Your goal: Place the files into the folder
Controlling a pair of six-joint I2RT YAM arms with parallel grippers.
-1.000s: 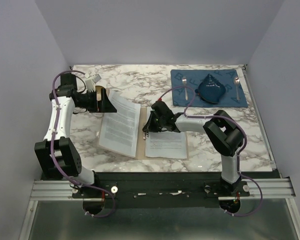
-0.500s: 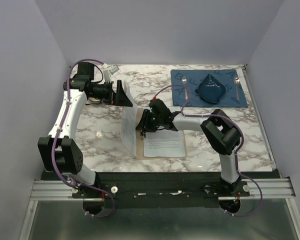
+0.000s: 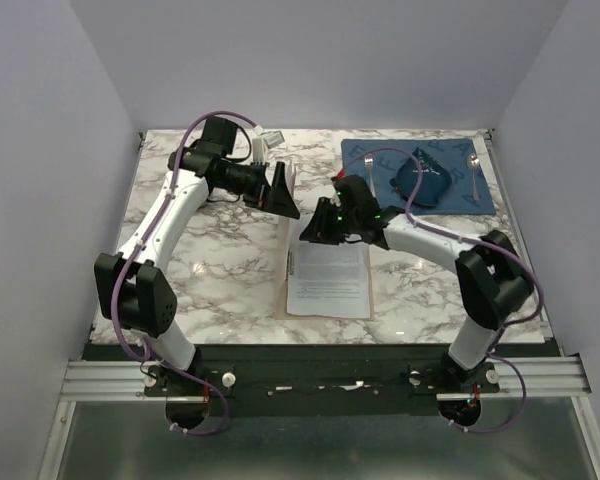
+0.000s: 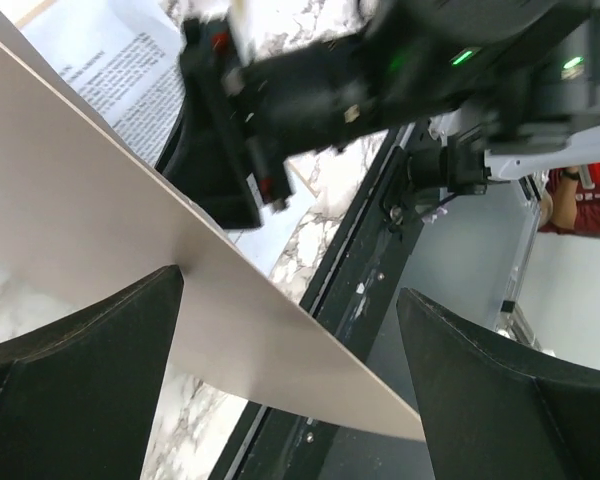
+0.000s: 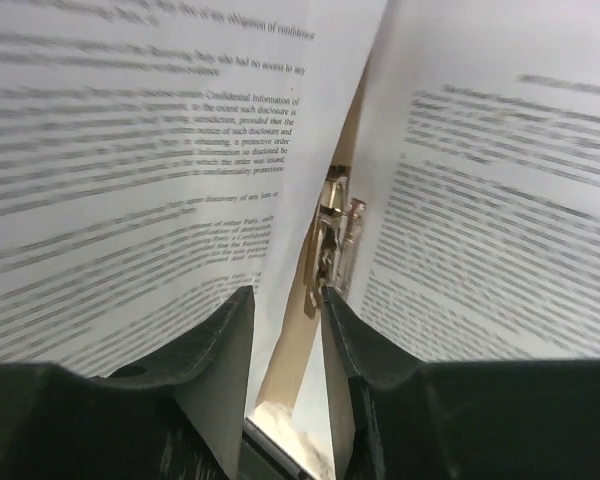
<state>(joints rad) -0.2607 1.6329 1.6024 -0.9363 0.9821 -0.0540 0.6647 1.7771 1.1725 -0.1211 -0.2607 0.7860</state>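
Top external view: we watch the left gripper [image 3: 280, 192], jaws wide apart, tip one leaf of the folder [image 3: 285, 288] from slanted to upright over the files [image 3: 328, 280] inside, so closing is near; the right gripper [image 3: 308, 234] we cannot tell

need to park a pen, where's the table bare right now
Bare marble left of the folder, up to the left arm; smaller patch at its right. Crowded: left gripper and right gripper at the spine; the blue placemat.

Left end effector [image 4: 290, 286] splayed wide
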